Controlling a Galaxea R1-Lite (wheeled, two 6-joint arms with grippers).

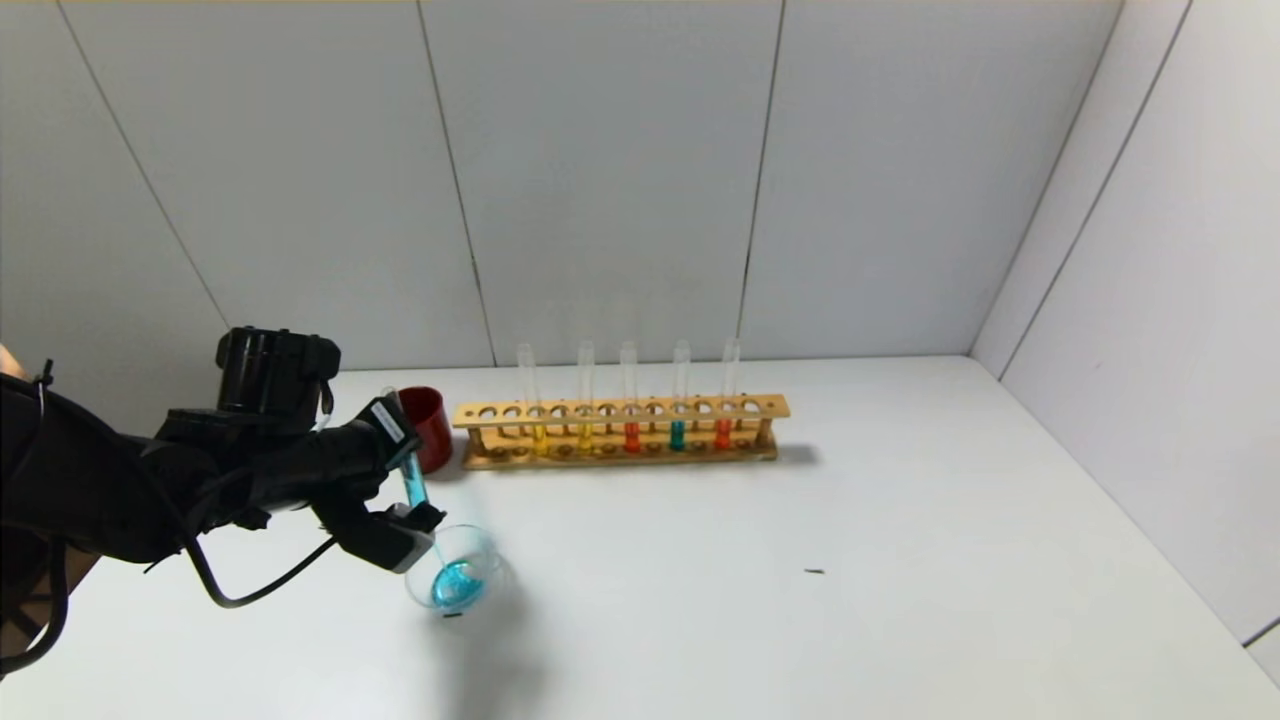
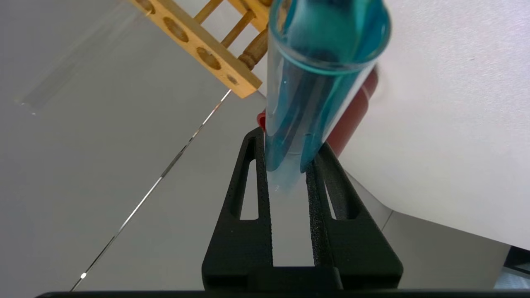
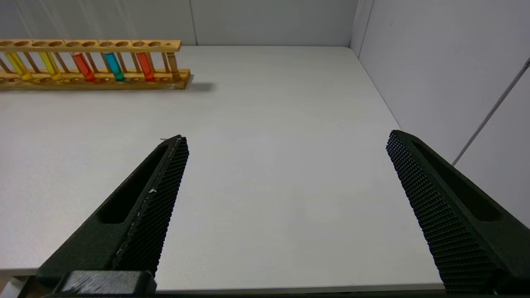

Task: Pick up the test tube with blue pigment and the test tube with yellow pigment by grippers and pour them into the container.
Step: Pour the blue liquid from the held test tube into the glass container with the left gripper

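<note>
From the head camera, a wooden rack [image 1: 620, 432] stands toward the back of the white table [image 1: 800, 600], holding five tubes: two with yellow liquid [image 1: 540, 436], two with orange-red liquid, and one with blue-teal liquid [image 1: 677, 434] between the orange-red pair. A dark red cup [image 1: 428, 425] sits just beside the rack's left end. In front of the cup, near the table's left side, is the clear glass dish [image 1: 455, 570], with blue liquid pooled in it. The left gripper [image 1: 405, 480] hangs over the dish's rim, clenched on the blue tube [image 1: 413, 485]. That tube is tilted, its long axis running from the upper end near the cup down to its mouth over the dish. The gripper's lower finger partly covers the tube's mouth end. A small dark speck lies on the table well to the right.

From the left wrist camera, the two black fingers [image 2: 256, 178] pinch the blue tube [image 2: 314, 91] between them, blue liquid streaked along its wall. The cup [image 2: 352, 111] shows behind the tube and a corner of the rack [image 2: 207, 54] beyond.

From the right wrist camera, the right gripper [image 3: 285, 140] hangs over bare table well away from the rack [image 3: 95, 80], its fingers spread wide and holding nothing. The racked tubes stand upright there.
</note>
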